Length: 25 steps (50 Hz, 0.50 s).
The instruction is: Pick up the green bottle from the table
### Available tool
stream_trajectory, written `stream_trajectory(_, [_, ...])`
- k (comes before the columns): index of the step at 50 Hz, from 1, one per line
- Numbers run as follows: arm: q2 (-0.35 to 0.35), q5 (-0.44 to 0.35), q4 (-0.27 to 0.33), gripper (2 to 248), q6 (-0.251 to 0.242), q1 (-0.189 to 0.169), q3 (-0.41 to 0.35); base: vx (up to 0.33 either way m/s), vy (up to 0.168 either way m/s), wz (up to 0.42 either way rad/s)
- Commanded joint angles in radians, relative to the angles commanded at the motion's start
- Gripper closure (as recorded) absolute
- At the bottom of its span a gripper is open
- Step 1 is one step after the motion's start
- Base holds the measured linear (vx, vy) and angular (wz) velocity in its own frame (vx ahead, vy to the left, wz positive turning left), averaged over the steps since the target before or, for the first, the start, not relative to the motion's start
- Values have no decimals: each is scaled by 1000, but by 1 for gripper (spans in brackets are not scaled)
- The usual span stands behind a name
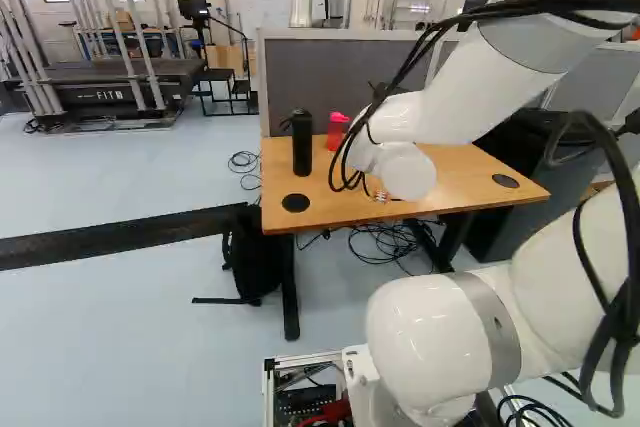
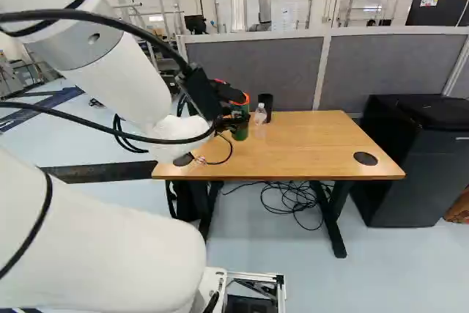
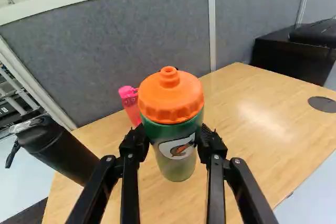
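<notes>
In the right base view, my gripper (image 2: 231, 116) is at the green bottle (image 2: 240, 131), above the left part of the table (image 2: 308, 144). The wrist view shows the gripper (image 3: 170, 142) shut on the green bottle (image 3: 177, 129), one finger against each side below the orange cap. The bottle stands nearly upright between them, with tabletop visible behind its base; whether its base touches the table I cannot tell. In the left base view my arm hides both gripper and bottle.
A black bottle (image 1: 302, 143) and a pink bottle (image 1: 337, 131) stand on the table; a clear bottle (image 2: 260, 114) and a black cup (image 2: 266, 102) are near the grip. Grey partitions (image 2: 249, 71) rise behind, and a black cabinet (image 2: 410, 155) stands right of the table.
</notes>
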<state>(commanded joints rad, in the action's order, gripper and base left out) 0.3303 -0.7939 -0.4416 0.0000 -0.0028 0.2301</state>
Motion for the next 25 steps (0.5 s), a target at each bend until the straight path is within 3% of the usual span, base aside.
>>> stream_trajectory(25, [-5,-7,40,134,0,0,-13,0,0,0])
